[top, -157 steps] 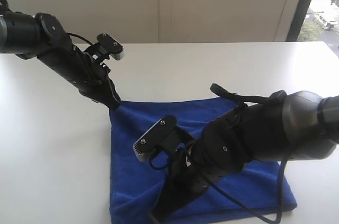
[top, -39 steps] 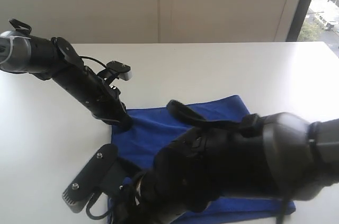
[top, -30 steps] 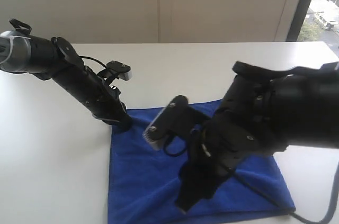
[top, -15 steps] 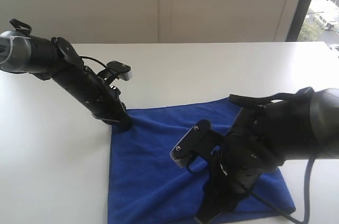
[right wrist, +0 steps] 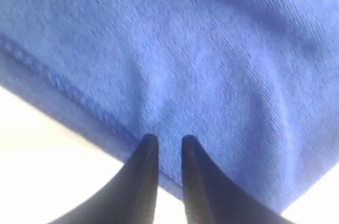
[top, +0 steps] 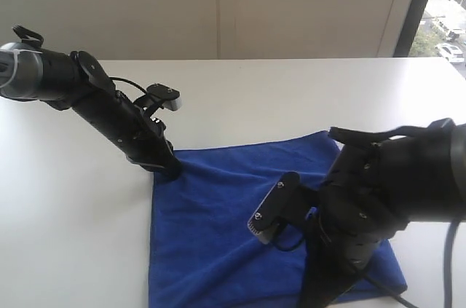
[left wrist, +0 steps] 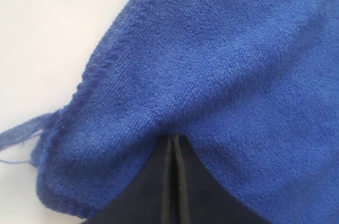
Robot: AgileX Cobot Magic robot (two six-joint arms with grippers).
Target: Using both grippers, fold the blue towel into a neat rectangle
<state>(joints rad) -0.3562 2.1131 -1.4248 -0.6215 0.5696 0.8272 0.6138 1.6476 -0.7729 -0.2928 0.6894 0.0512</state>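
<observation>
One broad white tabletop carries everything I see from the exterior camera. Spread flat across its nearer half lies the deep royal-blue fuzzy microfibre towel, roughly square, with one far corner under the left arm's tip and its near edge running out of view. Next in size, the bulky black right arm leans over the towel's near right part, while the slimmer black left arm slants down from the left. The left gripper meets the towel's far left corner; in its wrist view the left gripper has its flat black plates pressed together, and the towel puckers over their tips, pinched there. The right gripper points down at the near edge; its wrist view shows the right gripper with plates a narrow slit apart, tips at the towel's stitched hem. Smallest, a loose blue thread trails from the pinched corner onto the tabletop.
</observation>
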